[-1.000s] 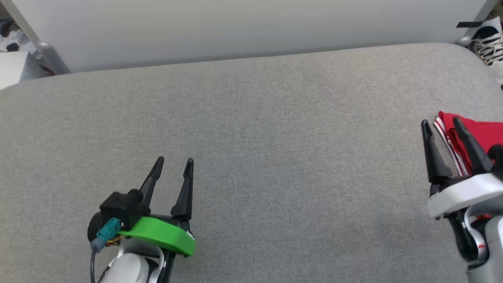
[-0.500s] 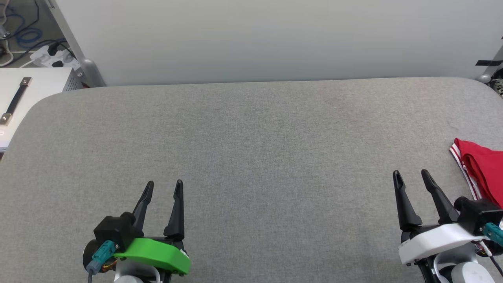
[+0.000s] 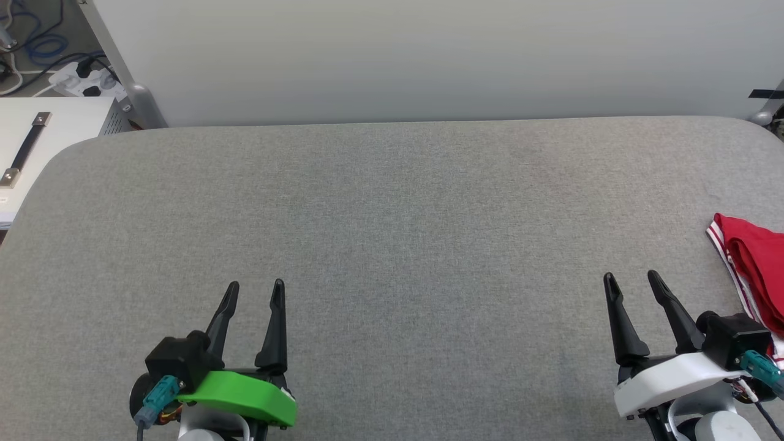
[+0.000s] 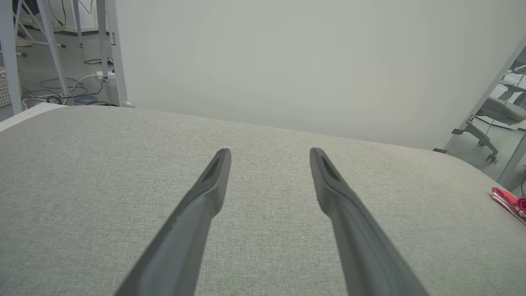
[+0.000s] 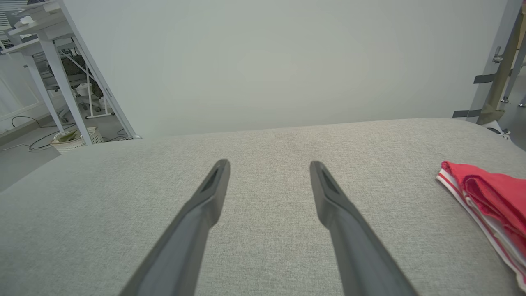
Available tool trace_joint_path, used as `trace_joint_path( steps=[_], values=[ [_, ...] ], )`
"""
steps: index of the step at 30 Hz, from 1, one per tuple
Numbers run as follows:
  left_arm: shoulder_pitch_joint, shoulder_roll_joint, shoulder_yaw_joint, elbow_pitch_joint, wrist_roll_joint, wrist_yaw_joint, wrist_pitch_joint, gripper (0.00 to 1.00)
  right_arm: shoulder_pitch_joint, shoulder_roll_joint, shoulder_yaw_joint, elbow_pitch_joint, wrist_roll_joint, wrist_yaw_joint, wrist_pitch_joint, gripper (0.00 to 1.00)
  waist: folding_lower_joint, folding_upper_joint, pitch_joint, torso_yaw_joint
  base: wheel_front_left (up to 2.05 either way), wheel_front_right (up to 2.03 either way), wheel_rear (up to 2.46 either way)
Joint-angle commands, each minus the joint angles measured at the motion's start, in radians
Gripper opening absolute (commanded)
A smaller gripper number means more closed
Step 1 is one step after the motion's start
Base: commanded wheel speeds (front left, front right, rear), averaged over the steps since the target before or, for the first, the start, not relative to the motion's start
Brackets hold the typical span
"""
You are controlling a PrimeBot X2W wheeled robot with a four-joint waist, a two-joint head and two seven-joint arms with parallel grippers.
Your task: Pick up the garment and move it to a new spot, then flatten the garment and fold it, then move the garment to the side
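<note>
The garment (image 3: 756, 260) is lying folded on the grey worktop (image 3: 392, 233) at the 3 o'clock edge of the head view, partly cut off. It is looking soft and thin, red on top, with red-and-white striped trim along the edge facing 9 o'clock. That long edge is running from about 11 o'clock to 5 o'clock, and one rounded corner is pointing toward 11 o'clock. The worktop is wearing rough woven grey cloth, and its far corners are curving round. The left end effector (image 3: 256, 284) is sitting at 7 o'clock with a green plastic shell, its two long dark pointed fingers standing spread apart and holding nothing. The right end effector (image 3: 631, 275) is sitting at 5 o'clock with a white shell, fingers spread apart too, holding nothing, near the garment but apart from it. A plain pale wall (image 3: 429, 61) is standing behind the worktop at 12 o'clock. A white box (image 3: 67, 122) with a dark strap is sitting at 10 o'clock.
</note>
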Motion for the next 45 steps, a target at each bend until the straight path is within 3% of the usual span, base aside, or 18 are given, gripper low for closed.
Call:
trace_joint_path(
  steps=[1,4,5,45],
  values=[
    [0.010,-0.006,0.001,0.001,0.004,-0.006,-0.006,1.00,-0.006,-0.005,0.000,0.002,-0.004,-0.001,-0.005,1.00,0.0001,0.0000,0.003,0.000,0.00,0.00,0.00],
    [0.007,-0.008,-0.001,0.001,-0.007,-0.007,-0.006,1.00,-0.014,-0.007,0.002,0.001,-0.005,-0.001,-0.005,1.00,0.0001,0.0000,0.011,0.001,0.00,0.00,0.00],
    [0.000,-0.003,-0.003,0.002,-0.007,-0.001,0.000,0.00,-0.004,-0.006,0.000,0.001,0.000,0.000,0.000,0.00,0.0001,-0.0001,0.011,0.001,0.00,0.00,0.00],
    [0.003,-0.005,0.013,-0.043,0.079,0.037,0.078,0.00,0.006,0.029,-0.020,-0.036,-0.091,0.000,0.059,0.00,0.0001,0.0000,-0.002,0.000,0.00,0.00,0.00]
  ],
)
